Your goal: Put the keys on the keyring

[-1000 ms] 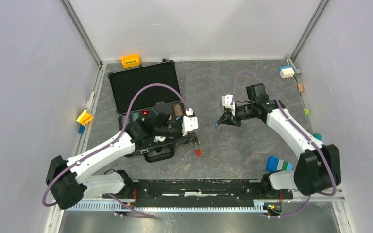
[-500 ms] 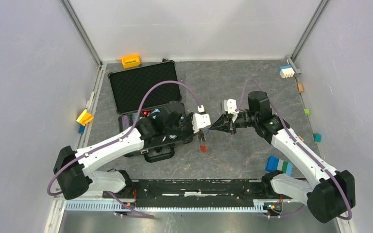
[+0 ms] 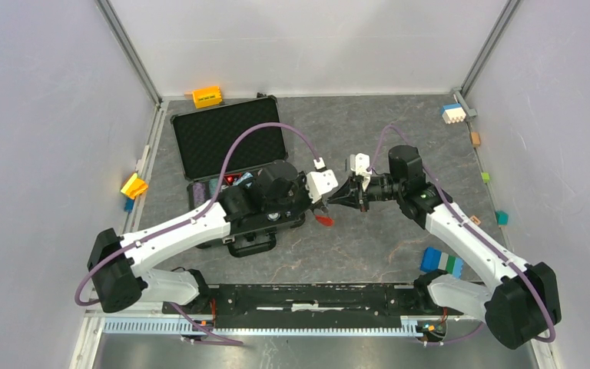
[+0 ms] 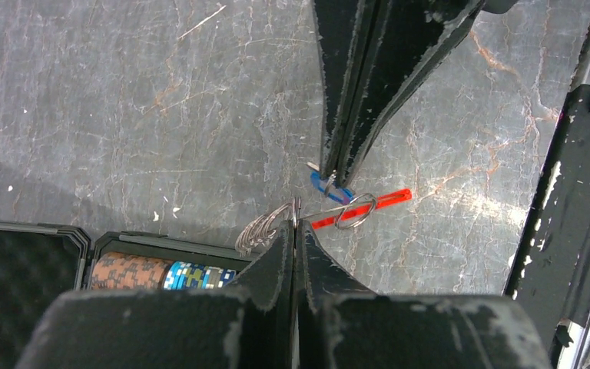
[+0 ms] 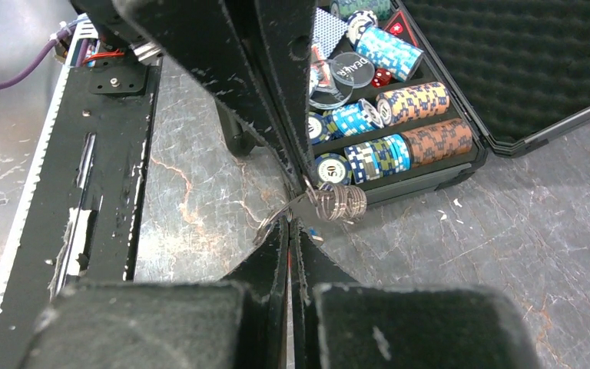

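Silver on black at the left gripper point(image 4: 295, 227): jaws pressed flat together, nipping the keyring point(image 4: 263, 228) by its wire, just beside a stack of coiled rings. Seemingly lifted off the table point(image 3: 369, 123), probably to leave one loop free in the air, with the red strip point(image 4: 388, 199) trailing off to one side.

Meeting it tip to tip from the opposite side, the right gripper point(image 4: 333, 173): jaws likewise closed to a thin line, pinching a key point(image 4: 321, 184) by its blue head, right at the fingertips. Gripped that far out, by judgement, to keep the rest of the key exposed for threading. Impossible to tell from any view which end points at the ring.

Key and free loop near, perhaps touching. Not threaded yet, as far as can be made out. From the right wrist, only the coiled rings and the opposing fingers close ahead, with the key itself hidden under its own jaws.

Farther out, behind the left gripper, an open case point(image 3: 227, 134) holding rows of poker chips point(image 5: 399, 146).

Next, likely, a fine nudge of key into loop. Risk of wire or key slipping out of so shallow a pinch.
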